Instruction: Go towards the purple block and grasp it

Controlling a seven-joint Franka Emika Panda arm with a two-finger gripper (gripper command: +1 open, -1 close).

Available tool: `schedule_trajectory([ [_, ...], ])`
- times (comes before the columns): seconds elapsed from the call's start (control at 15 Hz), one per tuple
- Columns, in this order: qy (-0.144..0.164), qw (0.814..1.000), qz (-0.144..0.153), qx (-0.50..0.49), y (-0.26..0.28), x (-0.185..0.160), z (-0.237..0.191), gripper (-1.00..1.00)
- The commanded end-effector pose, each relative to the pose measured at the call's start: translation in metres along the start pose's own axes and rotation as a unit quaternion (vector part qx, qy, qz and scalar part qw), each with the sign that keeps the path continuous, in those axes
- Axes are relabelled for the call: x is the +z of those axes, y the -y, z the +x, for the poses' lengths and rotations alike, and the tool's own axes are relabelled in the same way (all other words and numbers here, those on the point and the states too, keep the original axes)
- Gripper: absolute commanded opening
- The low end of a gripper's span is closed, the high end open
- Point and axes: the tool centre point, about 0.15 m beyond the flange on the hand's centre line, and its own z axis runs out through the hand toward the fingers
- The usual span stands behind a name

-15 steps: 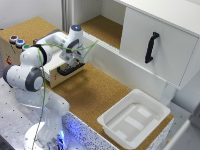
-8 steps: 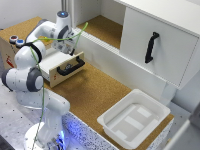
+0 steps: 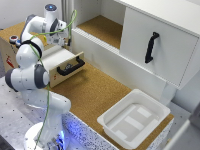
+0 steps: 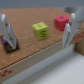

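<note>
In the wrist view my gripper (image 4: 39,44) hangs open over a brown cork surface, a pale finger at each side of the picture. The purple block (image 4: 7,44) is small and dark and lies right beside one finger (image 4: 9,31), which partly hides it. Between the fingers and farther off sits a yellow block (image 4: 40,31). A red block (image 4: 61,22) lies close to the other finger (image 4: 67,31). Nothing is held. In the exterior view the arm (image 3: 49,22) reaches over the wooden box at that view's left; of the blocks only part of the yellow one shows there.
A wooden drawer (image 3: 62,57) with a black handle stands open below the arm. A white tray (image 3: 134,120) rests on the cork table at the exterior view's right. A white cabinet door (image 3: 155,42) with a black handle stands behind it.
The arm has swung from above the open drawer up and toward the exterior view's left, over the top of the wooden box.
</note>
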Motion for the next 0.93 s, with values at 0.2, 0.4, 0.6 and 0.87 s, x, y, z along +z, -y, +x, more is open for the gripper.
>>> schedule_trajectory([
  [0.2, 0.167, 0.961, 0.048, -0.214, 0.059, 0.030, 0.074, 1.00],
  [0.4, 0.170, 0.955, 0.051, -0.238, 0.070, 0.038, 0.080, 1.00],
  [0.6, 0.172, 0.954, 0.041, -0.243, 0.072, 0.051, 0.084, 1.00],
  [0.87, 0.190, 0.950, 0.034, -0.244, 0.071, 0.072, 0.083, 1.00],
])
